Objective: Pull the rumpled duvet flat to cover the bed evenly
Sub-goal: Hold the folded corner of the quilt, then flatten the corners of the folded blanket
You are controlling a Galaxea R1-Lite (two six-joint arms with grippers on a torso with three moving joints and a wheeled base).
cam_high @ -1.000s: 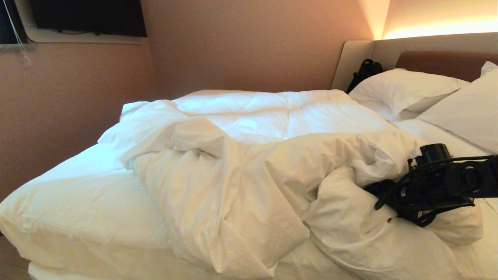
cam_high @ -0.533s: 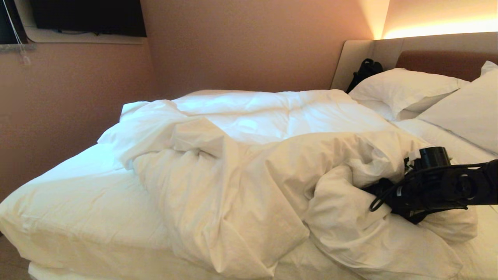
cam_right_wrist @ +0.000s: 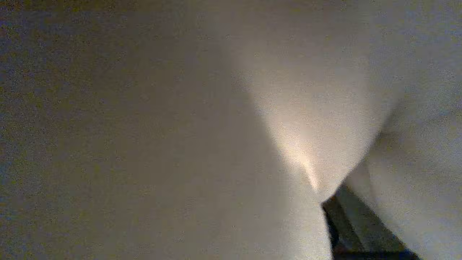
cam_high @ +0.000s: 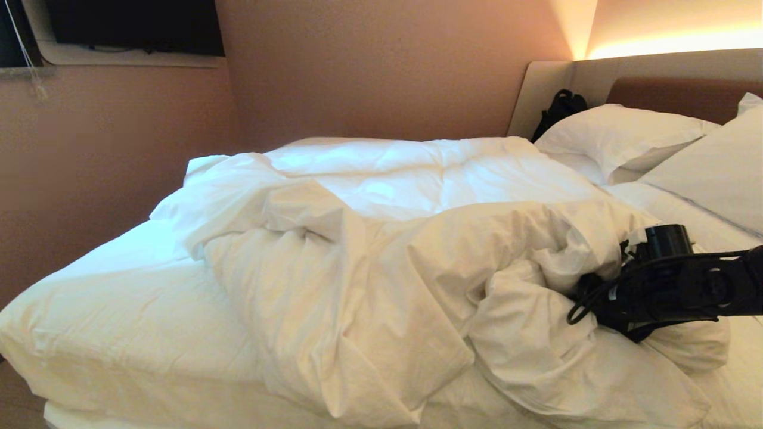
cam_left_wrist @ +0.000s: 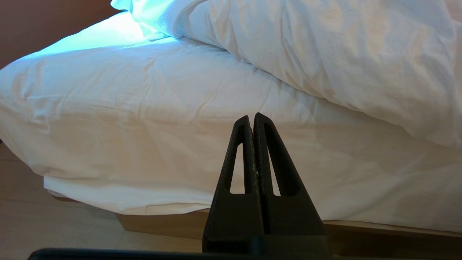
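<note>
Right gripper (cam_high: 587, 292) buried in duvet (cam_high: 381, 250) fold, fingers hidden, grip cannot tell; confirm fabric caught ahead of tips, then drag slow, low across bed (cam_high: 119, 310); left gripper (cam_left_wrist: 252, 121) parked, pressed together

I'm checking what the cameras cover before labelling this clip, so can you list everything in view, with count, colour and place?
duvet: one, white, bunched across the middle of the bed
bed: one, white sheet, foot end bare
pillows: two, white, at the headboard
headboard: one, beige and brown, far right
dark bag: one, black, beside the far pillow
screen: one, dark, on the wall, upper left
left gripper: one, black, shut, parked low beside the bed
right gripper: one, black, buried in the duvet folds
</note>
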